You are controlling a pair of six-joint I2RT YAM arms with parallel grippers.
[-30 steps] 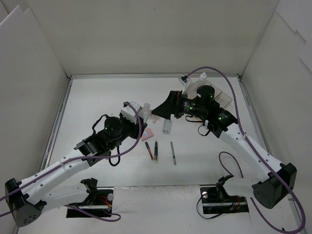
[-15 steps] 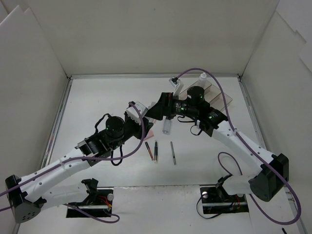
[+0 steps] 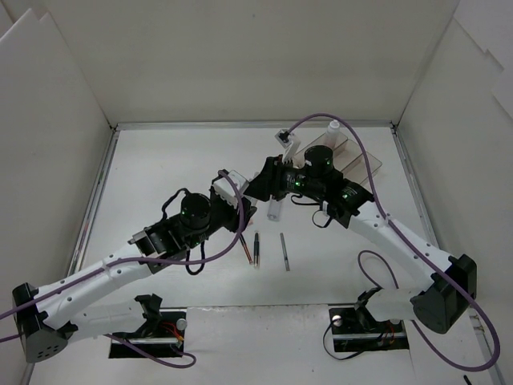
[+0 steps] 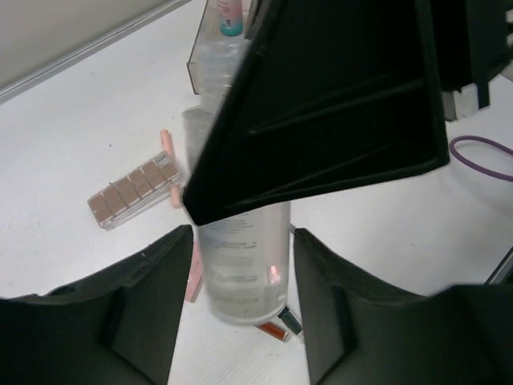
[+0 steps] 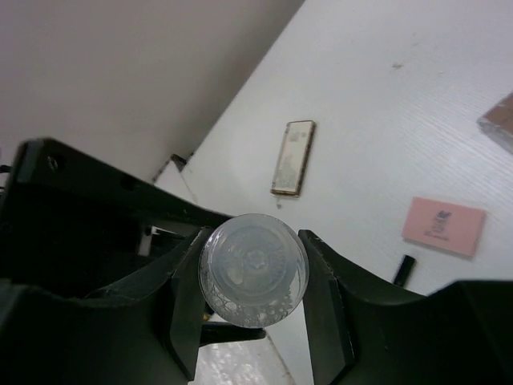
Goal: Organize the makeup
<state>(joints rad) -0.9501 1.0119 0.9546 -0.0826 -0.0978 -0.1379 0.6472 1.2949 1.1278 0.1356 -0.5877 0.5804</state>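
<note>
A small clear bottle (image 4: pixel 244 269) hangs above the table between both grippers. My left gripper (image 4: pixel 242 241) has its fingers (image 4: pixel 160 289) close against the bottle's sides. My right gripper (image 5: pixel 252 269) is shut on the bottle's end (image 5: pixel 253 267), pads touching both sides. In the top view the two grippers (image 3: pixel 243 205) (image 3: pixel 256 185) meet at mid table and hide the bottle. A second clear bottle (image 3: pixel 274 210) lies beside them. The brown eyeshadow palette (image 4: pixel 132 195), peach stick (image 4: pixel 170 160), pink compact (image 5: pixel 443 227) and silver case (image 5: pixel 292 158) lie on the table. Three thin pencils (image 3: pixel 256 249) lie in front.
The clear smoky tray (image 3: pixel 357 160) stands at the back right, behind the right arm, with a white-capped bottle (image 3: pixel 333 127) at its far end. The tray wall (image 4: pixel 210 60) shows past the right gripper in the left wrist view. White walls enclose the table.
My right gripper has closed round the bottle. The left arm has shifted slightly right, still with the bottle.
</note>
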